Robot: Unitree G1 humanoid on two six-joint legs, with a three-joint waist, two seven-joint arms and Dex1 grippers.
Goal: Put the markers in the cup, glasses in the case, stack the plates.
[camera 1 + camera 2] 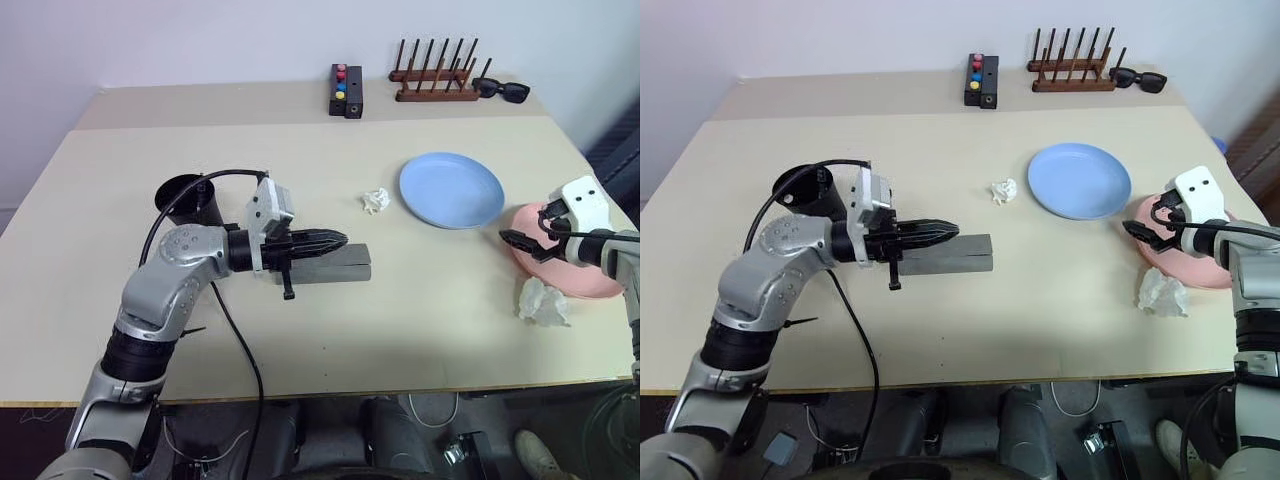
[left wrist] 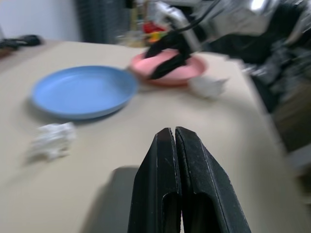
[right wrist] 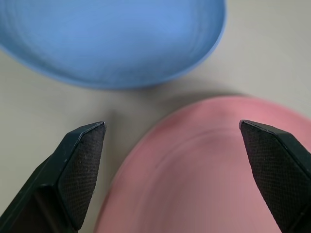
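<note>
My left gripper is shut with nothing in it, pointing sideways just above the grey case, which lies flat mid-table with its lid down. The black cup stands behind my left forearm. Right of centre lies the light blue plate. The pink plate sits at the table's right edge. My right gripper is open, its fingers spread over the pink plate's rim nearest the blue plate. The markers are hidden.
A crumpled tissue lies between the case and the blue plate, another in front of the pink plate. At the back stand a black button box, a wooden rack and black sunglasses.
</note>
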